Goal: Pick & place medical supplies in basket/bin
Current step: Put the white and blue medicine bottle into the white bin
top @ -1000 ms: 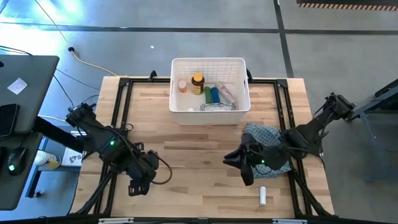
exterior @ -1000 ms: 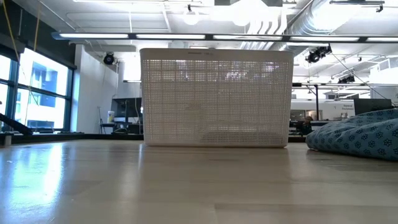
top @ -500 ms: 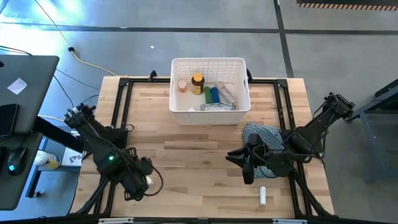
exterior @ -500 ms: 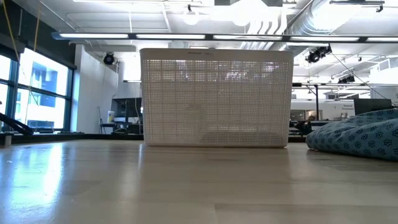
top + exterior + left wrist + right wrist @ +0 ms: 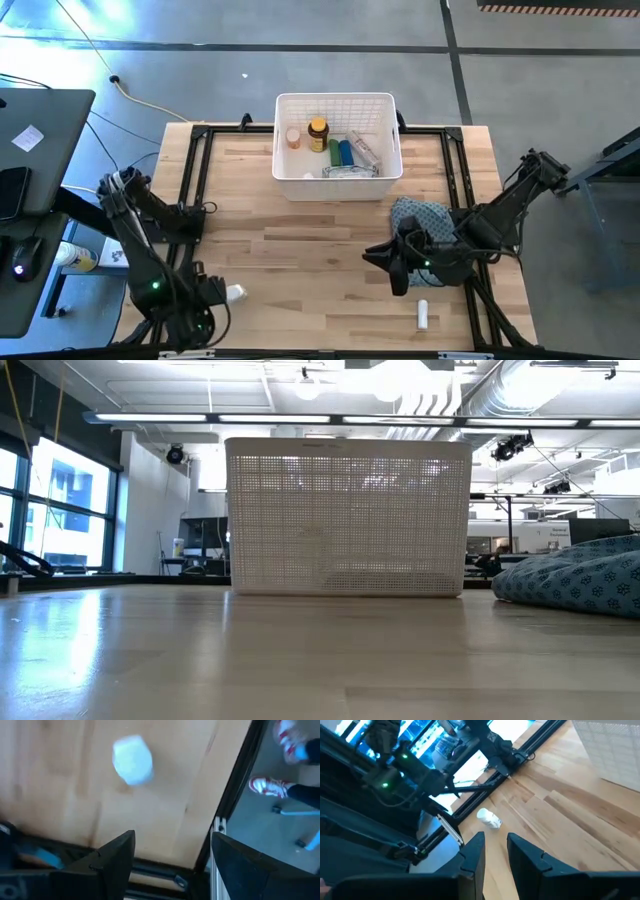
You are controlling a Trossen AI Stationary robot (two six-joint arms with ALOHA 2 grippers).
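A white pill bottle [image 5: 235,293] lies on its side near the table's near-left corner; it also shows as a pale blur [image 5: 132,760] in the left wrist view. My left gripper [image 5: 203,315] points down just beside it toward the table's near-left corner, open, with nothing between its fingers [image 5: 172,850]. A white tube [image 5: 423,314] lies near the front right. My right gripper [image 5: 385,262] hovers above the table's middle right, its fingers [image 5: 496,855] a narrow gap apart and holding nothing. The white basket [image 5: 338,148] at the far middle holds an amber bottle [image 5: 318,133] and other supplies.
A blue-grey patterned cloth [image 5: 425,225] lies under the right arm, in front of the basket's right corner. Black frame rails [image 5: 190,190] run along the table's edges. Bare wood [image 5: 310,250] lies between the two arms. A person's shoes [image 5: 272,785] show on the floor beyond the rail.
My left gripper has swung toward the table's near-left corner and sunk lower, still open. The white pill bottle, which the gripper covered before, now shows on the table beside it.
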